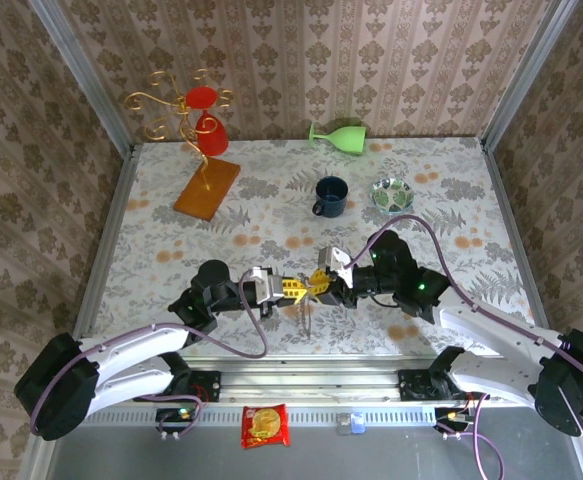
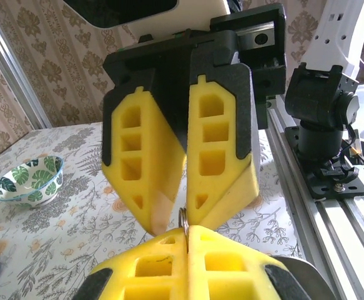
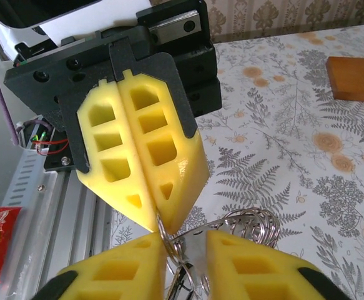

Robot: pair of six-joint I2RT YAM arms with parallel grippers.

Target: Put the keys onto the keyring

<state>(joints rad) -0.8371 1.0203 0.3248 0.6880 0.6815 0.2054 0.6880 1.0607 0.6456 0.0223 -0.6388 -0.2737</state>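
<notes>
Over the flowered table (image 1: pixel 461 200), the left gripper (image 2: pixel 186 232) is pinching the keyring (image 2: pixel 183 219) edge-on, likely steadying it for threading. Facing it tip to tip, the right gripper (image 3: pixel 183 240) is showing jaws slightly apart around its wire; whether they are clamping, I cannot tell. The keys (image 1: pixel 304 314) are dangling beneath. Both arms are reaching inward, raised, converging near the front.

left fingers (image 3: pixel 163 150) closed | right fingers (image 2: pixel 219 156) narrowly parted | tip to tip
</notes>
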